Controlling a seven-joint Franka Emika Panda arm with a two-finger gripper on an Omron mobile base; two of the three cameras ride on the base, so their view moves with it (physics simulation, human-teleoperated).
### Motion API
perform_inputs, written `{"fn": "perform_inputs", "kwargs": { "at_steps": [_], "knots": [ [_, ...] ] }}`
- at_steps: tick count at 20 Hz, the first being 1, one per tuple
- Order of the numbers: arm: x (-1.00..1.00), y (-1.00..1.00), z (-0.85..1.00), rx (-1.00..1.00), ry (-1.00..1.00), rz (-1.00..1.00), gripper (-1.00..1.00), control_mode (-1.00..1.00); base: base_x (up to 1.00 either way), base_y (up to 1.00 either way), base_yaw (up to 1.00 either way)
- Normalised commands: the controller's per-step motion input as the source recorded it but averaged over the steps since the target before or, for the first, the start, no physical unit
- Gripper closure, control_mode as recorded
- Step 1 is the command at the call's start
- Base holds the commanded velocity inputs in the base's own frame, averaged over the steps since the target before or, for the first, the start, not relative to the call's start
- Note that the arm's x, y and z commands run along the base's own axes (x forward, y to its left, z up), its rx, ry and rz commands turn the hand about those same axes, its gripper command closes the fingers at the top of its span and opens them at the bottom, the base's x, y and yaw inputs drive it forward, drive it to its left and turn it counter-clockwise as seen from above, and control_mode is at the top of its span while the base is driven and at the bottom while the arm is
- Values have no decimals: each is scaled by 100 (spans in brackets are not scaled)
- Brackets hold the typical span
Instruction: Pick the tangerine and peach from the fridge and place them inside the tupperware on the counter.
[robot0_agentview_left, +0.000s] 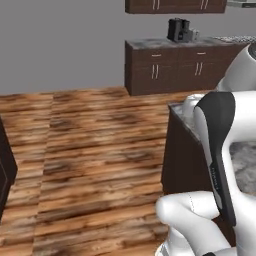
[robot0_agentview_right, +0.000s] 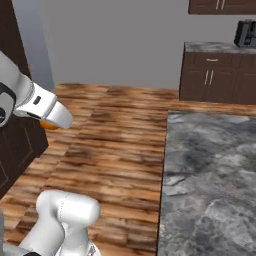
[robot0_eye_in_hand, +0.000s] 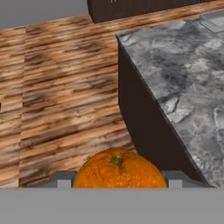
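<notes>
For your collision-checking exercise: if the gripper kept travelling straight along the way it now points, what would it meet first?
Probably the wooden floor beside the counter. The gripper, holding the tangerine, looks down past the counter's dark side; depth is unclear.

White arm with a dark joint (robot0_agentview_left: 218, 150) rising at lower right, marbled surface (robot0_agentview_left: 246, 162) on a dark cabinet behind it, plank floor (robot0_agentview_left: 90, 165), far brown cabinets (robot0_agentview_left: 175, 70) (black coffee machine (robot0_agentview_left: 180, 30) on top), grey wall (robot0_agentview_left: 60, 45)
</notes>
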Motion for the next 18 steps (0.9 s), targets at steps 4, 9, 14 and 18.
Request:
{"fn": "perform_inputs", "kwargs": {
  "at_steps": [4,9,14,18],
  "knots": [
    [0,0,0,0,0,0,100,100,100,18,-42],
    [0,0,0,0,0,0,100,100,97,54,-66],
    [0,0,0,0,0,0,100,100,66,93,-61],
    [0,0,0,0,0,0,100,100,59,100,-57]
  ]
}}
